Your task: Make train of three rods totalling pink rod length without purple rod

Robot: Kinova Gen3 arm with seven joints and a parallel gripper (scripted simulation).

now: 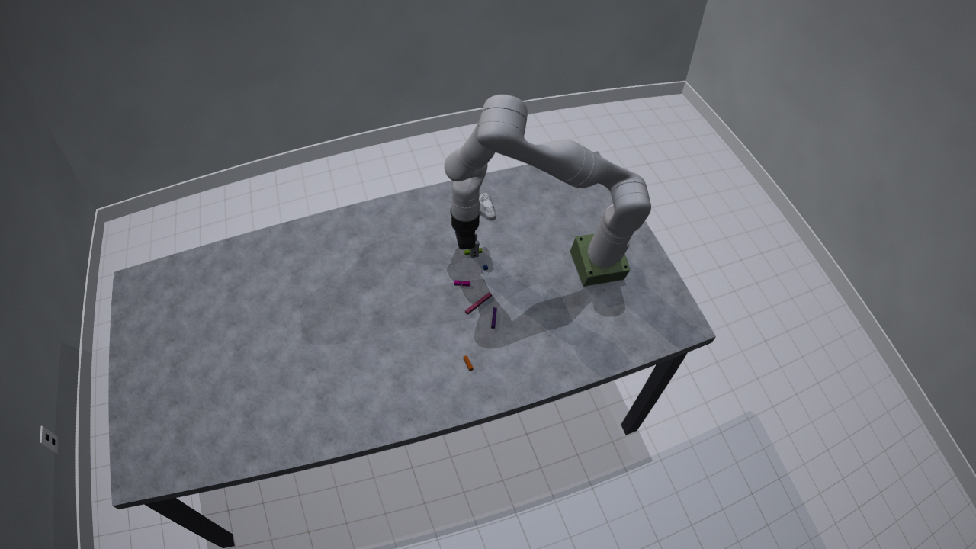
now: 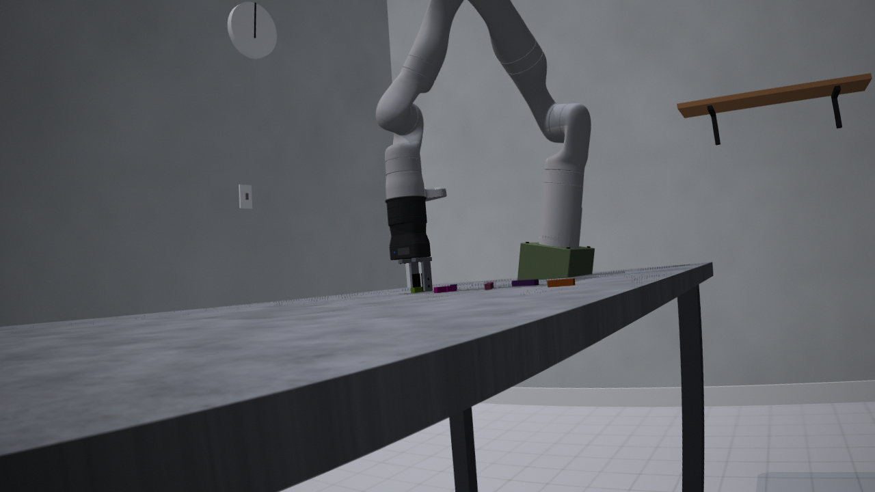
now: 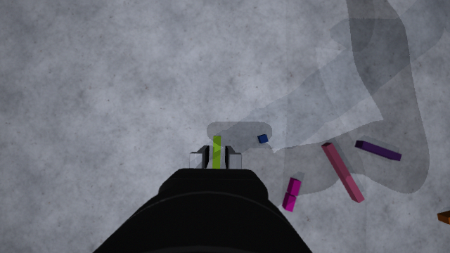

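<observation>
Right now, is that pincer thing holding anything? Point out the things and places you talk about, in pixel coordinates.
Pincer point(image 1: 474, 253) point(image 2: 420, 288) point(image 3: 216, 153): open, holding nothing, with its fingers either side of the lime-green rod point(image 1: 467, 252) point(image 2: 416, 290) point(image 3: 216, 147).

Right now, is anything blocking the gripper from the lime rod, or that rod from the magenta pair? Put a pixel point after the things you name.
Nothing visible does either. The gripper point(image 1: 474, 254) point(image 2: 420, 287) point(image 3: 216, 153) is open around the lime rod point(image 1: 468, 252) point(image 2: 416, 290) point(image 3: 216, 144). The table between it and the magenta rods point(image 1: 457, 282) point(image 2: 441, 289) point(image 3: 294, 187) shows no obstacle; the blue rod point(image 1: 485, 268) point(image 3: 263, 138) lies off to one side.

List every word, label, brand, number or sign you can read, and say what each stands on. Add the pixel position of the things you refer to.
No text can be read anywhere.
The clock point(image 2: 254, 30): no readable numbers.
The hand point(image 1: 473, 254) point(image 2: 420, 290) point(image 3: 216, 153): small marks on its black body, too small to read.
</observation>
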